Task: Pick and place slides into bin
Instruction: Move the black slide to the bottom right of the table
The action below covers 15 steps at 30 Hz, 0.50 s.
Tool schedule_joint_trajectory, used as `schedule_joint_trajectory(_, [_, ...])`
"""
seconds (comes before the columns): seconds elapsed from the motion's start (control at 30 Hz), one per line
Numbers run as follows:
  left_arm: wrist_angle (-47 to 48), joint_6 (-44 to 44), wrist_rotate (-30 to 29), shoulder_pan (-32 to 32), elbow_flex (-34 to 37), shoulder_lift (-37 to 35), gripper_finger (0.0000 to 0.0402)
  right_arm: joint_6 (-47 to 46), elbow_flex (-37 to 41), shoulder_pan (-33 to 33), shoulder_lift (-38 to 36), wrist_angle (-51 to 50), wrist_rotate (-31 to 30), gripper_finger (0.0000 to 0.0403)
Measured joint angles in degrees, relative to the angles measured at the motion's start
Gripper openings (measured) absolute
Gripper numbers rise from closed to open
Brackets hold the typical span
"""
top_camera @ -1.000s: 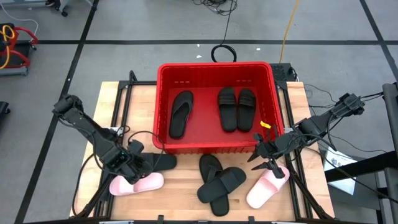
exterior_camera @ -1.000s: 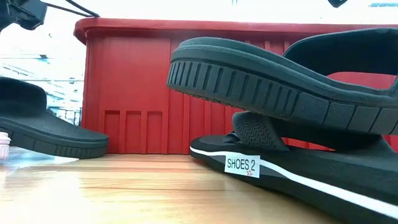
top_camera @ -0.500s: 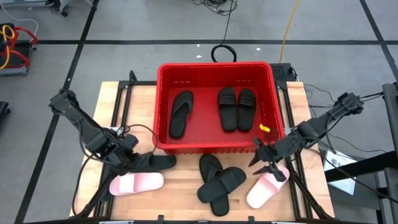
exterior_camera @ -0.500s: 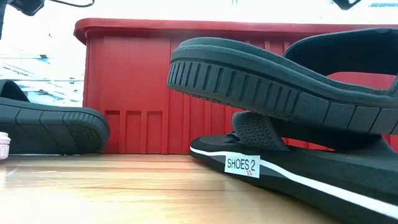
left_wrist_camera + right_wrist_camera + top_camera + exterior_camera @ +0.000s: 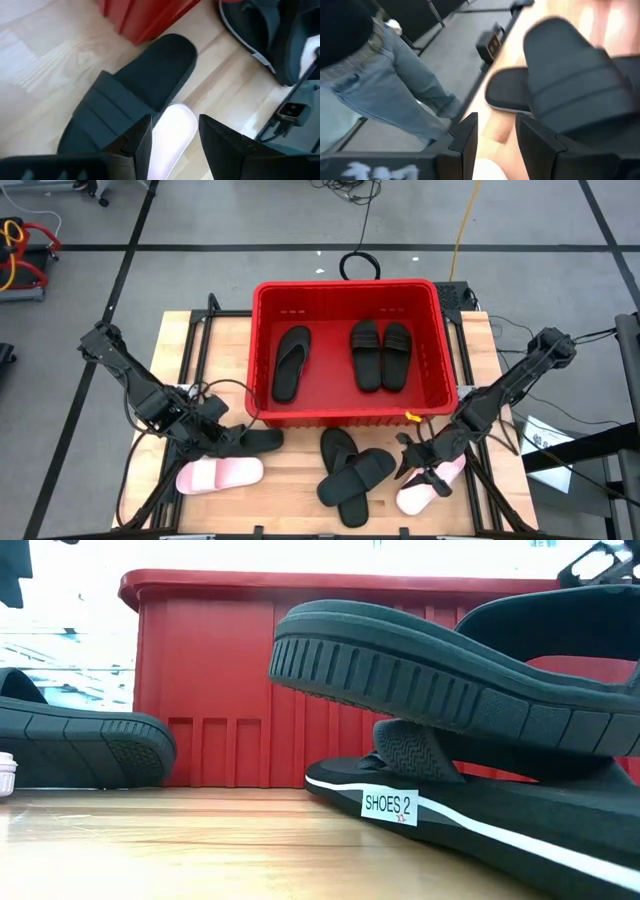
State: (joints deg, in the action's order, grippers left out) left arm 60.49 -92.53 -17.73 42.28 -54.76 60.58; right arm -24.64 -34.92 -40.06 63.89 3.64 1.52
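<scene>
We see the bin (image 5: 349, 295) at the far middle holding three slides; five lie near it. They look light, flexible foam, best pinched at the strap. Our left gripper (image 5: 213, 432) gapes over the black slide (image 5: 255, 440); our right gripper (image 5: 420, 470), part open, hovers at the pink slide (image 5: 418, 492).

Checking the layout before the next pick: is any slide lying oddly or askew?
Yes. In front of the bin, two black slides are piled crosswise, one propped on the other and tilted off the table. The three in the bin lie flat; both pink slides rest flat.
</scene>
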Motion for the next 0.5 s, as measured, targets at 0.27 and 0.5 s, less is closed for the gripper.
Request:
schedule_joint_trajectory(0.27, [-2.3, 0.9, -0.4, 0.0, 0.0, 0.0, 0.0157, -0.2, 2.9, 1.4, 3.5, 3.1, -3.4, 0.0116])
schedule_joint_trajectory(0.5, [-2.9, 0.9, -0.4, 0.0, 0.0, 0.0, 0.0157, -4.6, 3.4, 3.2, 8.3, 5.0, -4.6, 0.0114])
